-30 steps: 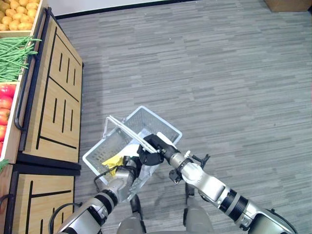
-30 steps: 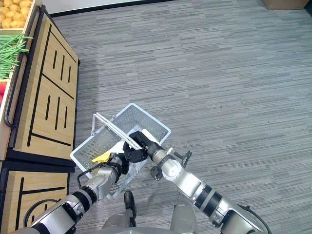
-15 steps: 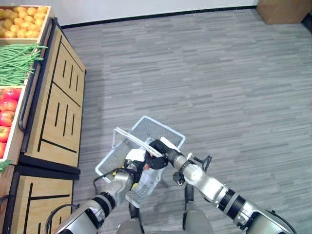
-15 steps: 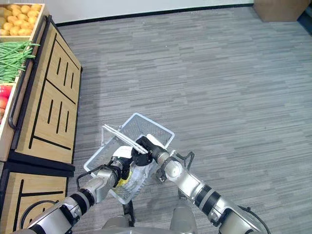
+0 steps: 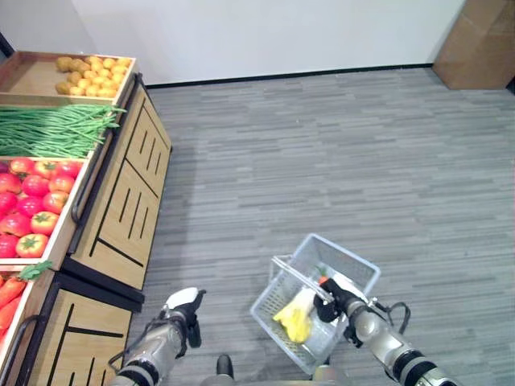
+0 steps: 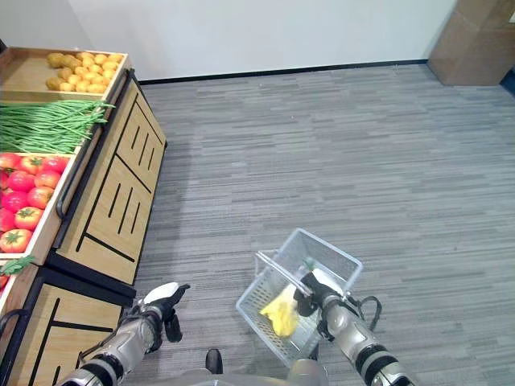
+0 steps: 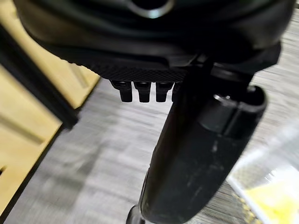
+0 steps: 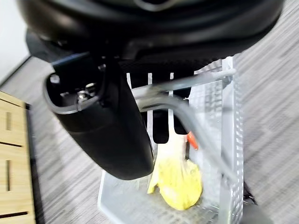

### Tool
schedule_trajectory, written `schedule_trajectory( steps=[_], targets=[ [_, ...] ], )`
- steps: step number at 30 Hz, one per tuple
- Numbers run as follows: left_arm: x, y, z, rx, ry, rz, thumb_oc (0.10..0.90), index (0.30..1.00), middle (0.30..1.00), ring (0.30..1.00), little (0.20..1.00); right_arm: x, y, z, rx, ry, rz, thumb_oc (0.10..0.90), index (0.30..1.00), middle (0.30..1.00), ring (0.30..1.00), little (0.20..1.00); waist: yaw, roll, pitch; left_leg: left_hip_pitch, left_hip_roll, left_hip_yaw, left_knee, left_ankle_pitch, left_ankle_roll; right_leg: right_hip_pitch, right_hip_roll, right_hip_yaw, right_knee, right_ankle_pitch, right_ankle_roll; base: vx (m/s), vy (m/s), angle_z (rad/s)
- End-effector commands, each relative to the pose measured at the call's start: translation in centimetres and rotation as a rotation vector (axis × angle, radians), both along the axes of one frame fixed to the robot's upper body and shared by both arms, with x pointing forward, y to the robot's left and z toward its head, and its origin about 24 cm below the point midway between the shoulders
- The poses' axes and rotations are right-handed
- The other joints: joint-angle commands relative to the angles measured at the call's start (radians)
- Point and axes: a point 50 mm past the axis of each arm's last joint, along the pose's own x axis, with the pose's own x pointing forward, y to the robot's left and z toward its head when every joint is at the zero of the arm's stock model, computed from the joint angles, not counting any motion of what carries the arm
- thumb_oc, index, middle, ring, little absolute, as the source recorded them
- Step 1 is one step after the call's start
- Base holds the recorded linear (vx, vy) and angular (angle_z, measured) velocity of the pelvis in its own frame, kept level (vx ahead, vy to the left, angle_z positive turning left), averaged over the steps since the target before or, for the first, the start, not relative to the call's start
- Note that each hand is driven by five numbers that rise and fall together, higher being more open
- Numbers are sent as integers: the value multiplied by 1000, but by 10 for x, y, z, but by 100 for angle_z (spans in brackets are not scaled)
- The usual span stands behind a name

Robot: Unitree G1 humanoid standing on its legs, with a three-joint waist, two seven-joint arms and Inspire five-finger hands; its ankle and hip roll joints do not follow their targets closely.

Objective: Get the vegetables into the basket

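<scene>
While my right hand (image 6: 310, 296) was clenched round the handle (image 8: 187, 116) of the plastic basket (image 5: 354, 269), it hung at my near right with a limp yellow-and-white item (image 5: 294, 319) and a small orange piece (image 8: 191, 139) lying in it. My left hand (image 6: 161, 304) hung free at my near left beside the wooden produce stand (image 5: 129, 209), fingers spread open, holding nothing. To do the step well, I judged I should hold the handle level so nothing tipped out, and carry it in beside the stand. Farther left lay carrots (image 5: 8, 289), then tomatoes (image 5: 28, 201), green beans (image 5: 56, 130) and, farthest, potatoes (image 5: 88, 71), well apart from the basket.
</scene>
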Motion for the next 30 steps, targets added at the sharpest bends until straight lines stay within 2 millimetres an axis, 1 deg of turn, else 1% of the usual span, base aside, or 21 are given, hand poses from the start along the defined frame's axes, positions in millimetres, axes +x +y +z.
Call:
schedule_trajectory(
  steps=[1,2,3,4,5,6,7,8,9,10,11,13,14,15,17,20,22,25,30],
  targets=[
    [15,12,5,34,-57,55,900,1000,1000,1000,1000,35,17,24,42,-201,30,400,300,300,300,300,12,-43,-31,-35,-51,-5,47,-57,38,28,-6,-8,55,-81,28,7,5,9],
    [15,12,5,34,-58,56,900,1000,1000,1000,1000,35,17,24,41,-201,30,400,300,300,300,300,11,-43,-31,-35,-51,-5,47,-57,38,28,-7,-8,55,-81,28,17,12,7],
    [-4,15,-9,44,25,127,900,1000,1000,1000,1000,18,-1,8,4,-126,-57,400,300,300,300,300,11,-46,-36,-33,-55,-12,46,-57,39,33,-8,-13,55,-82,27,19,16,7],
    [-11,17,-14,41,56,162,900,1000,1000,1000,1000,11,-9,2,-18,-91,-87,400,300,300,300,300,11,-48,-37,-32,-56,-14,45,-56,38,35,-9,-15,54,-82,28,0,0,0],
    [-15,17,-17,38,72,189,900,1000,1000,1000,1000,6,-13,-1,-28,-73,-104,400,300,300,300,300,11,-49,-38,-30,-57,-17,43,-56,39,39,-9,-16,53,-82,28,0,0,0],
    [-15,17,-17,38,72,189,900,1000,1000,1000,1000,6,-13,-1,-28,-73,-104,400,300,300,300,300,10,-49,-38,-30,-57,-17,43,-56,39,39,-9,-17,53,-82,28,17,-1,3],
    [-26,20,-23,31,106,260,900,1000,1000,1000,1000,-10,-25,-11,-66,-7,-154,400,300,300,300,300,9,-52,-40,-29,-58,-18,41,-54,38,41,-10,-17,52,-81,28,0,0,0],
    [-32,21,-26,20,127,300,900,1000,1000,1000,1000,-16,-28,-15,-75,17,-170,400,300,300,300,300,8,-54,-41,-27,-59,-18,40,-54,38,43,-9,-17,50,-81,27,16,-1,4],
    [-32,21,-26,20,126,300,900,1000,1000,1000,1000,-16,-28,-15,-75,17,-170,400,300,300,300,300,8,-54,-41,-27,-59,-18,40,-54,38,43,-9,-17,50,-81,27,0,0,0],
    [-42,23,-30,-15,140,407,900,1000,1000,1000,1000,-33,-38,-24,-105,78,-228,400,300,300,300,300,8,-59,-44,-26,-60,-17,37,-52,38,44,-10,-19,48,-80,27,0,0,0],
    [-47,22,-32,-26,159,429,900,1000,1000,1000,1000,-39,-39,-27,-106,104,-243,400,300,300,300,300,7,-61,-47,-26,-60,-18,36,-51,38,45,-10,-20,47,-80,27,31,-21,0],
    [-51,23,-34,-44,163,475,900,1000,1000,1000,1000,-55,-44,-34,-113,162,-299,400,300,300,300,300,7,-65,-52,-25,-60,-19,33,-50,37,46,-9,-21,45,-78,28,36,-16,1],
    [-53,24,-34,-55,156,509,900,1000,1000,1000,1000,-64,-45,-38,-116,192,-316,400,300,300,300,300,7,-66,-55,-25,-61,-19,32,-49,37,47,-8,-22,43,-78,28,40,-16,3],
    [-59,24,-36,-78,165,564,900,1000,1000,1000,1000,-75,-46,-43,-109,229,-359,400,300,300,300,300,5,-68,-60,-24,-61,-18,30,-46,36,48,-6,-23,42,-78,27,32,-19,4],
    [-60,24,-37,-82,169,569,900,1000,1000,1000,1000,-77,-44,-44,-109,240,-354,400,300,300,300,300,5,-70,-63,-23,-61,-19,29,-45,35,49,-5,-22,41,-78,26,0,0,0],
    [-65,26,-37,-65,175,559,900,1000,1000,1000,1000,-88,-41,-49,-136,291,-301,400,300,300,300,300,1,-75,-70,-16,-58,-17,24,-42,31,54,-3,-20,36,-76,26,0,0,0],
    [-67,27,-38,-68,175,578,900,1000,1000,1000,1000,-94,-41,-50,-135,307,-315,400,300,300,300,300,-2,-76,-75,-12,-57,-15,21,-42,30,56,-2,-20,34,-76,27,0,0,0],
    [-71,27,-39,-71,184,598,900,1000,1000,1000,1000,-96,-39,-51,-122,308,-330,400,300,300,300,300,-3,-77,-78,-8,-58,-12,21,-42,29,59,-1,-18,33,-76,26,0,0,0],
    [-76,26,-41,-66,203,593,900,1000,1000,1000,1000,-108,-36,-55,-98,333,-383,400,300,300,300,300,-10,-75,-86,0,-58,-11,18,-44,29,62,0,-14,32,-77,26,-3,-2,-2]
  ],
)
